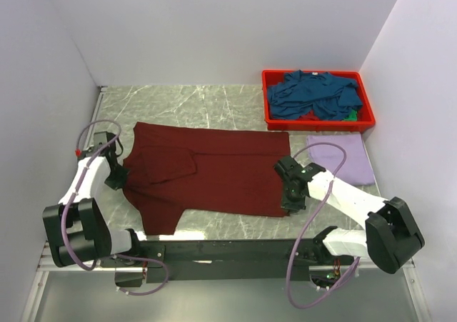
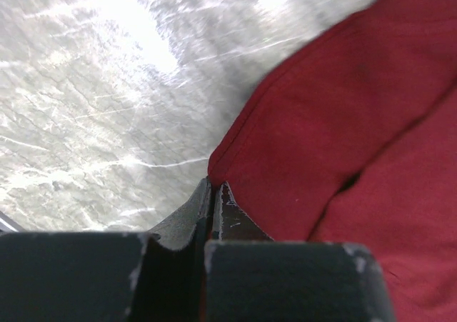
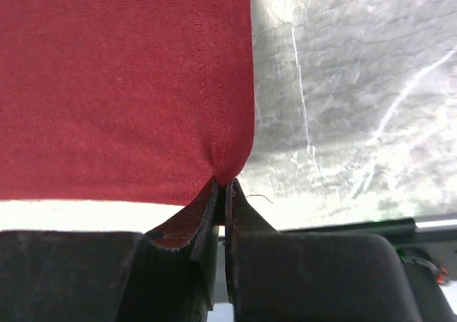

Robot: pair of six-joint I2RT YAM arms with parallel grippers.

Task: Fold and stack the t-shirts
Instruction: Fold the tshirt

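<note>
The left gripper (image 2: 216,193), clamped on the shirt (image 1: 214,172) at its left edge, and the right gripper (image 3: 223,185), clamped on a hem corner, have the cloth spread flat between them; light and limp, it will likely sag unless held by corners.

I counted one maroon t-shirt (image 1: 214,172), one lavender t-shirt (image 1: 339,158), and a heap of teal-blue t-shirts (image 1: 314,93) too tangled to number. There was one red bin (image 1: 318,125), one marble table (image 1: 214,104), and two arms: a left arm (image 1: 86,178) and a right arm (image 1: 350,193).
</note>
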